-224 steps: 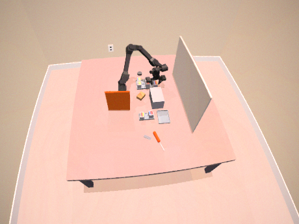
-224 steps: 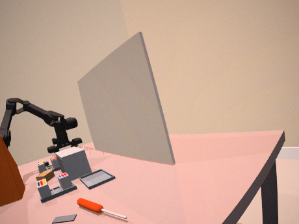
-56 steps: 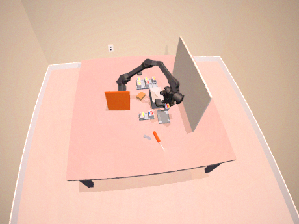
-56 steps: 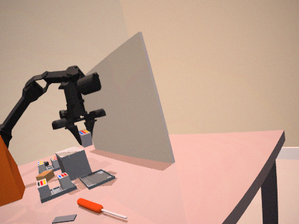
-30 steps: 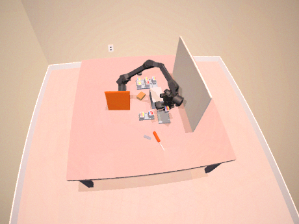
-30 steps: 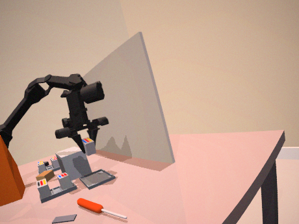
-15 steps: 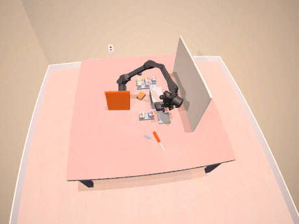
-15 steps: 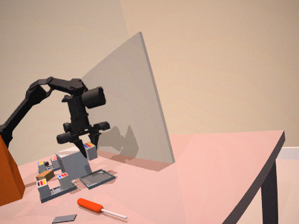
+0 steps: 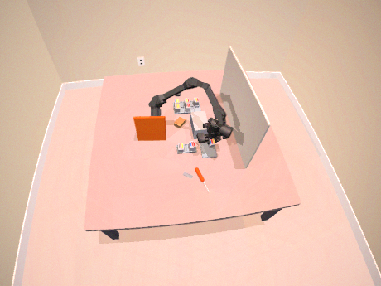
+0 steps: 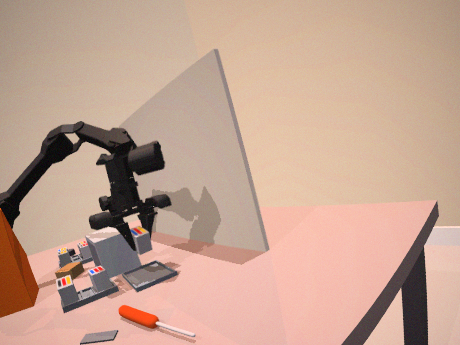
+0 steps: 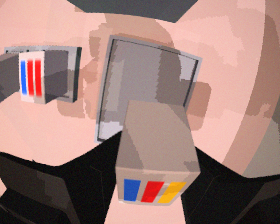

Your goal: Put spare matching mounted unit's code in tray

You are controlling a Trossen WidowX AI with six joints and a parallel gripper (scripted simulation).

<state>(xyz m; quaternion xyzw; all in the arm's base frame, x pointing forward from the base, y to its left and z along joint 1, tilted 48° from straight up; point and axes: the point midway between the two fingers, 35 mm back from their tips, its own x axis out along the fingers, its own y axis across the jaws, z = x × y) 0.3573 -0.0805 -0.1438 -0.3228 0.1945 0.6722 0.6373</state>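
Right now the gripper is clamped part-open on the spare block, the blue-red-yellow one. It looks rigid, light and smooth-sided, so flat side faces are the grip spot. In the wrist view the tray sits at 12 o'clock just past the block, below it.

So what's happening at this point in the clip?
The arm's gripper is shut on a small grey spare marked with blue, red and yellow stripes, holding it just above the dark-rimmed tray, not yet set down. Other striped spares sit in holders nearby, next to the larger grey mounted unit. A tall grey panel stands behind, and an orange-handled screwdriver lies untouched on the table.
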